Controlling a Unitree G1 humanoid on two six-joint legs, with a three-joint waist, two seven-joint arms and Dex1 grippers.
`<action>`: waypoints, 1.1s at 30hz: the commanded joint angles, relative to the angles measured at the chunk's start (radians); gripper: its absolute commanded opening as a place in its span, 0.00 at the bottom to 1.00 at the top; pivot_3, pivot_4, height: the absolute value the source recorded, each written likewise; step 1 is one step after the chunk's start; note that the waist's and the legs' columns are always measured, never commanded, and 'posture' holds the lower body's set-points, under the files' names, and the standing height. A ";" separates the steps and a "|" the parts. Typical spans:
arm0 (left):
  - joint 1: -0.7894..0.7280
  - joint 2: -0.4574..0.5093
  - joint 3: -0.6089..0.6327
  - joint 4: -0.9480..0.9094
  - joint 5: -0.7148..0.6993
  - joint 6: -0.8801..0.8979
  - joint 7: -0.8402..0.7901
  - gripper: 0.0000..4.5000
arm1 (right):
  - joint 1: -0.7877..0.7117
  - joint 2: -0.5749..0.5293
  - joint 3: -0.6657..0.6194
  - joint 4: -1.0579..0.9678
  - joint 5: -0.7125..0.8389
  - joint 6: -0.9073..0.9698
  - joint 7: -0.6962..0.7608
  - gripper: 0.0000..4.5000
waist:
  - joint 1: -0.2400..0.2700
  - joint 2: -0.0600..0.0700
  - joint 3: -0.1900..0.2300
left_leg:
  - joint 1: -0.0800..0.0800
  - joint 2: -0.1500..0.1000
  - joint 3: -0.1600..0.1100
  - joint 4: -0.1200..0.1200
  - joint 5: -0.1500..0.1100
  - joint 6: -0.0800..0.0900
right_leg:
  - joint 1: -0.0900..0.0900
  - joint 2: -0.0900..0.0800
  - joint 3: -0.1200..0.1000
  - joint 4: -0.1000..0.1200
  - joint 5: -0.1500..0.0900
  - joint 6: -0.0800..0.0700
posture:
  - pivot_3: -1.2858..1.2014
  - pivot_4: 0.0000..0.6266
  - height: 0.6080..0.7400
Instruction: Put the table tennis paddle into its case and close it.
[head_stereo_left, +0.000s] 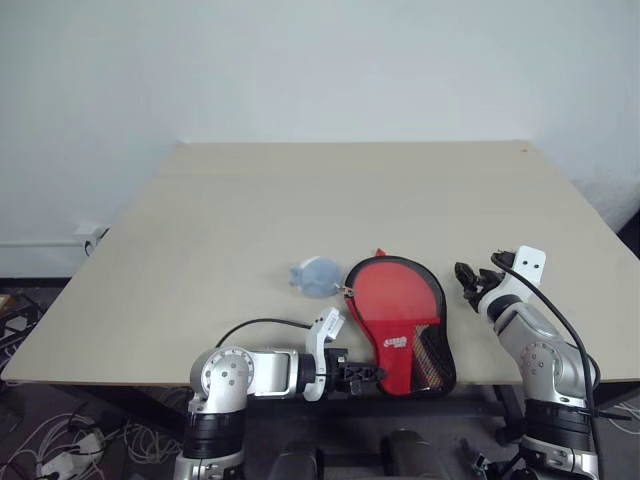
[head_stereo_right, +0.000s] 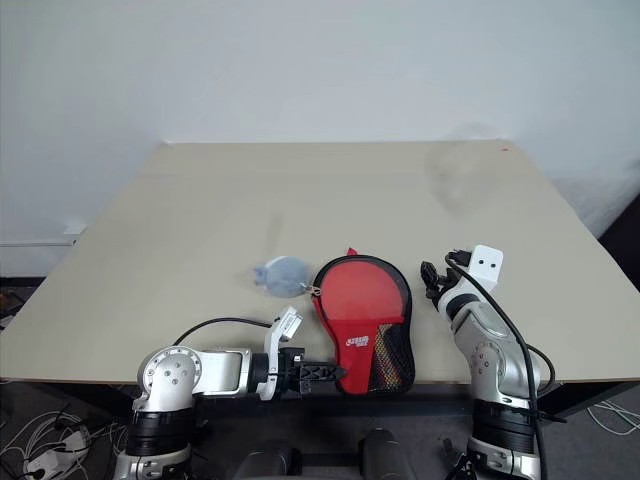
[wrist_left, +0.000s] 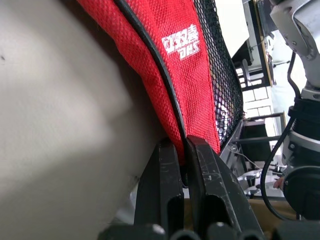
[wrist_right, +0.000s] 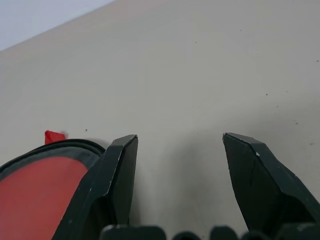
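The red case, with black trim, a white logo and a black mesh patch, lies flat near the table's front edge. My left gripper reaches in from the left and is shut on the case's narrow near end; in the left wrist view its fingertips pinch the red fabric by the trim. My right gripper hovers open just right of the case's round end, with nothing between its fingers. The table tennis paddle is hidden.
A small bluish-white plastic wad lies just left of the case's round end. The beige table stretches bare toward the far wall. The front edge runs right under the case's near end.
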 joint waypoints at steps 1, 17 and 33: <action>0.029 0.008 -0.026 -0.032 -0.058 0.016 0.009 0.01 | -0.005 -0.004 0.000 -0.055 0.010 0.003 0.001 0.65 | 0.000 0.000 0.000 | 0.000 0.000 0.000 0.000 0.000 0.000 | 0.000 0.000 0.000 0.000 0.000 0.000 | 0.52 0.00 1.00; 0.094 0.017 -0.026 -0.075 -0.162 0.016 0.098 0.01 | 0.010 0.000 0.007 -0.072 0.014 0.027 0.000 0.65 | 0.000 0.000 0.000 | 0.000 0.000 0.000 0.000 0.000 0.000 | 0.000 0.000 0.000 0.000 0.000 0.000 | 0.52 0.00 1.00; 0.115 0.035 -0.030 -0.088 -0.227 0.016 0.154 0.01 | 0.006 0.001 0.008 -0.065 0.012 0.023 0.001 0.65 | 0.000 0.000 0.000 | 0.000 0.000 0.000 0.000 0.000 0.000 | 0.000 -0.001 0.000 0.000 0.000 0.000 | 0.52 0.00 1.00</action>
